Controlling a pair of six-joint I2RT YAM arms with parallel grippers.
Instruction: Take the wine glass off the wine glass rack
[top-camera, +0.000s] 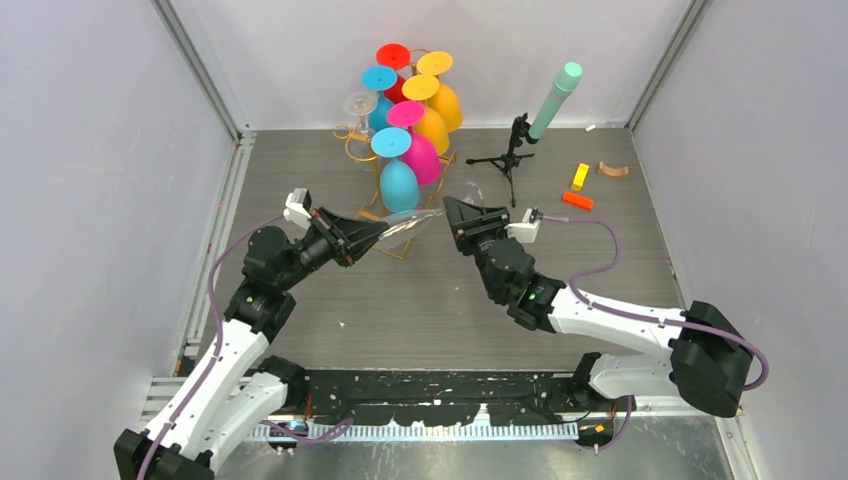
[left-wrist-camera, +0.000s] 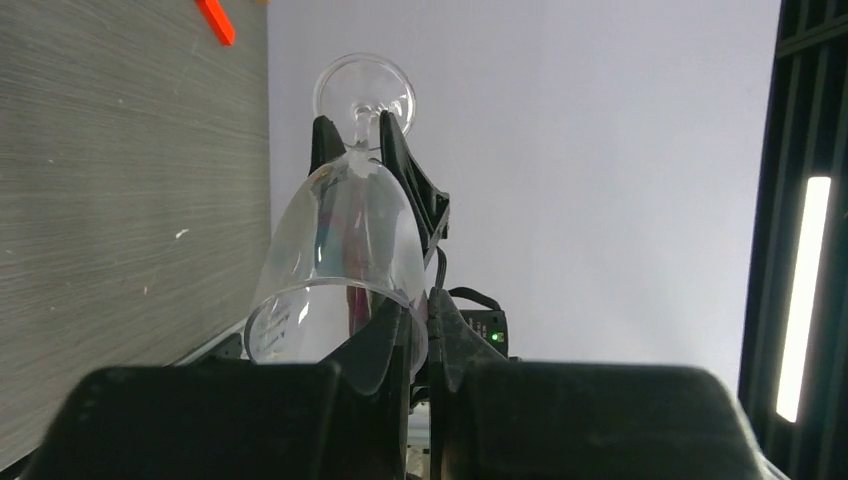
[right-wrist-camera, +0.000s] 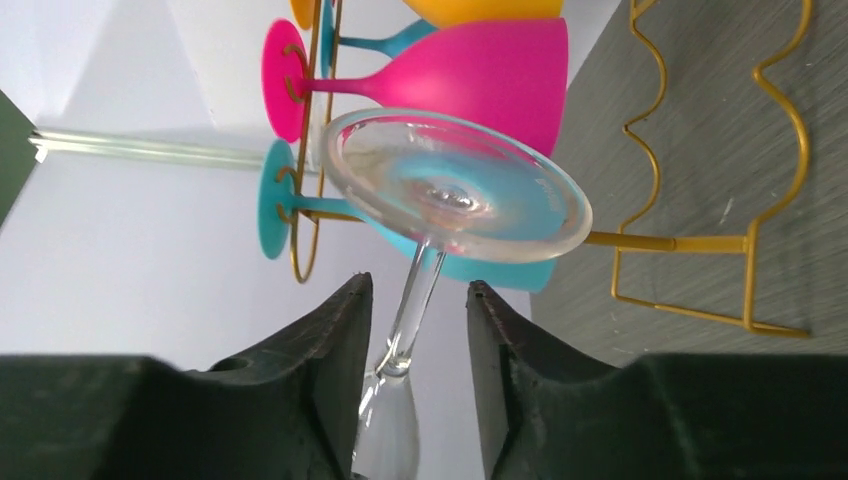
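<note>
While the left pincer (left-wrist-camera: 420, 330) pinches the bowl rim of the clear wine glass (left-wrist-camera: 345, 240), the right pincer (right-wrist-camera: 418, 300) stands spread, its 2 fingers either side of the stem without touching it. The glass lies sideways in the air between them, over the middle of the surface (top-camera: 600, 260). Just behind it, toward the far edge, stands the gold wine glass rack (right-wrist-camera: 690, 241), with coloured glasses (top-camera: 420, 155) hanging on it bowl down.

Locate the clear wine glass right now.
Top view: the clear wine glass lies sideways mid-table between the left end effector and right end effector, just in front of the gold rack.
</note>
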